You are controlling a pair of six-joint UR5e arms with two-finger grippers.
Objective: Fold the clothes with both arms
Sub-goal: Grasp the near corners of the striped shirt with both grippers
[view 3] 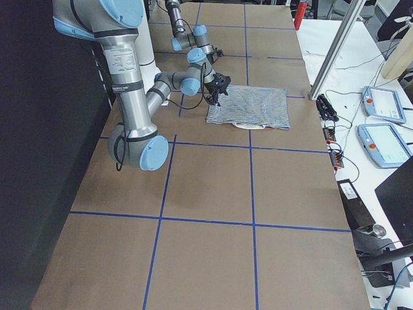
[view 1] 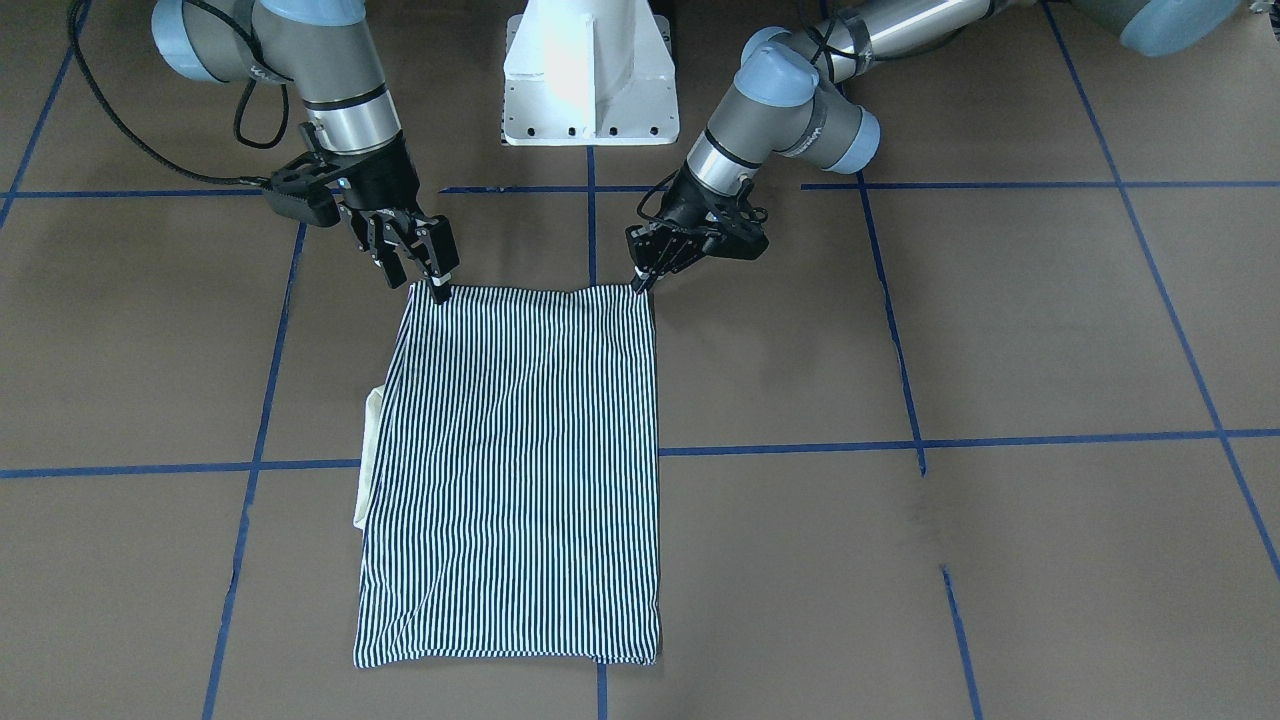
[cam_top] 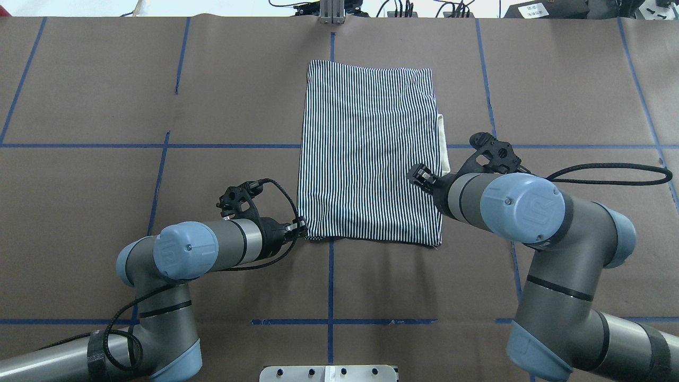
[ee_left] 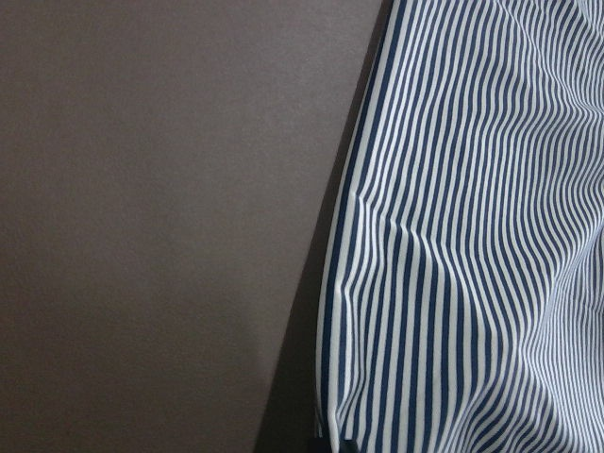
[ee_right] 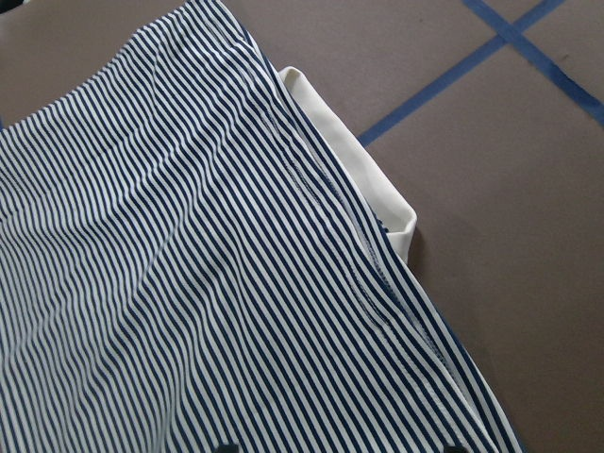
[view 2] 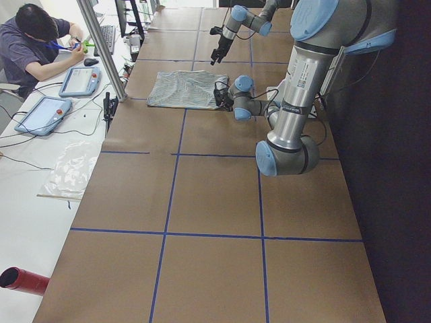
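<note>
The striped polo shirt (view 1: 510,470) lies folded into a tall rectangle on the brown table, back side up. It also shows in the overhead view (cam_top: 366,154). Its cream collar (view 1: 368,460) sticks out at one long edge, and shows in the right wrist view (ee_right: 349,160). My left gripper (view 1: 640,285) is shut on the shirt's robot-side corner (cam_top: 303,229). My right gripper (view 1: 440,290) is open above the shirt. In the overhead view its fingertips are visible over the shirt. The left wrist view shows the shirt's edge (ee_left: 472,236) with a shadow beneath it.
The white pedestal (view 1: 590,80) stands between the arms at the table's robot side. Blue tape lines cross the brown table (view 1: 1000,330). A seated operator (view 2: 37,40) and teach pendants (view 3: 384,139) are beyond the far edge.
</note>
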